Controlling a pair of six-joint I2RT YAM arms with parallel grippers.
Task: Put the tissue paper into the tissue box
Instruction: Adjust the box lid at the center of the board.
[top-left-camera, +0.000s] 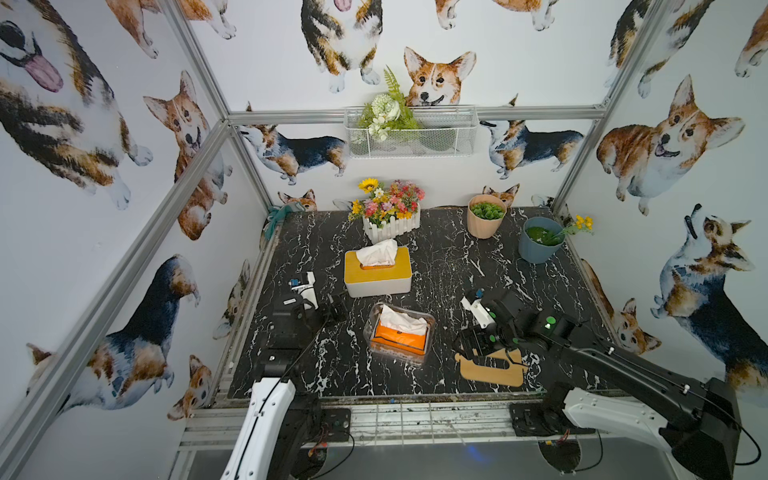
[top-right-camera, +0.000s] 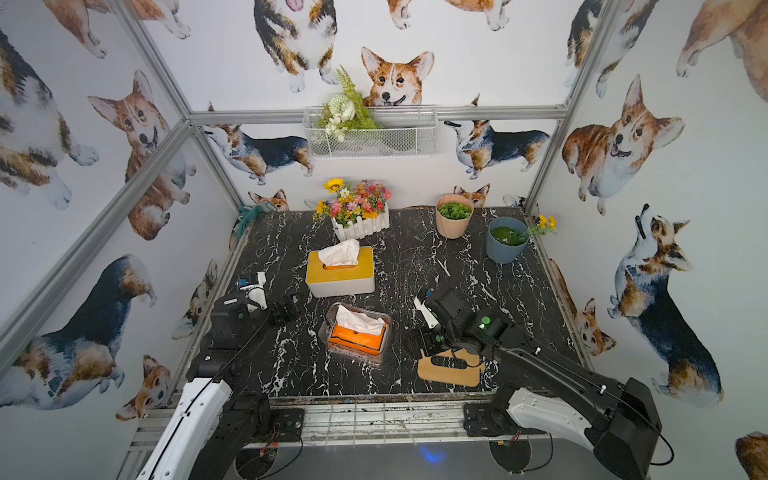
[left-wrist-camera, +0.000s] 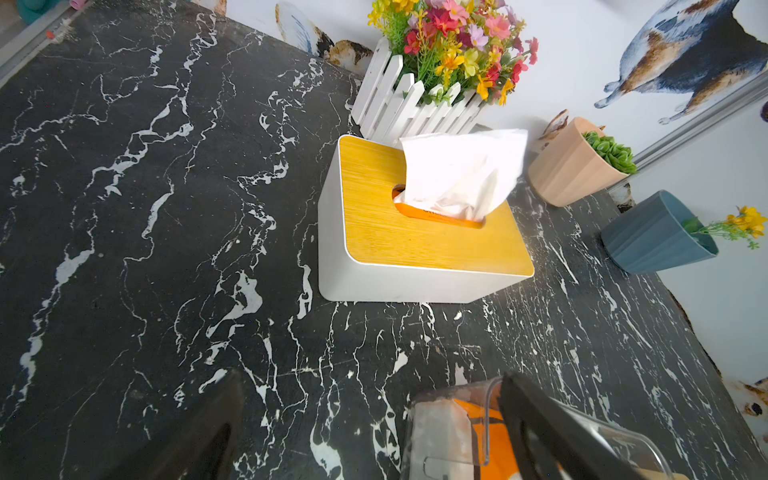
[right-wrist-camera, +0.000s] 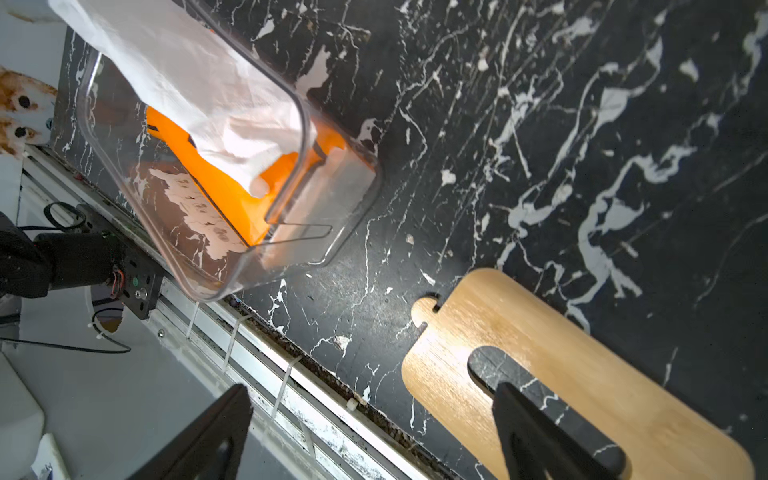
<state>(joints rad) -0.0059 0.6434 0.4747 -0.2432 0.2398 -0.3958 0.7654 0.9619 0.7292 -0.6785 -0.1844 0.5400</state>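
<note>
The tissue box (top-left-camera: 397, 355) is a clear, lidless plastic tub at the front middle of the black marble table, seen in both top views (top-right-camera: 353, 353). Inside it lies the orange pack of tissue paper (top-left-camera: 399, 334) with a white sheet sticking up (right-wrist-camera: 187, 83). Its wooden slotted lid (top-left-camera: 486, 372) lies flat to the right of the box (right-wrist-camera: 582, 374). My right gripper (top-left-camera: 469, 347) hovers open over the lid's near end (right-wrist-camera: 370, 432), holding nothing. My left gripper (top-left-camera: 336, 309) stands open and empty just left of the box (left-wrist-camera: 374, 432), one finger (left-wrist-camera: 540, 428) in front of the box wall (left-wrist-camera: 440, 428).
A second white tissue box with a bamboo lid (top-left-camera: 376, 276) and a sheet pulled up stands behind the clear one. Along the back are a white fence flower planter (top-left-camera: 390, 226), a pink pot (top-left-camera: 485, 216) and a blue pot (top-left-camera: 539, 241). The table's front edge (right-wrist-camera: 291, 365) runs near my right gripper.
</note>
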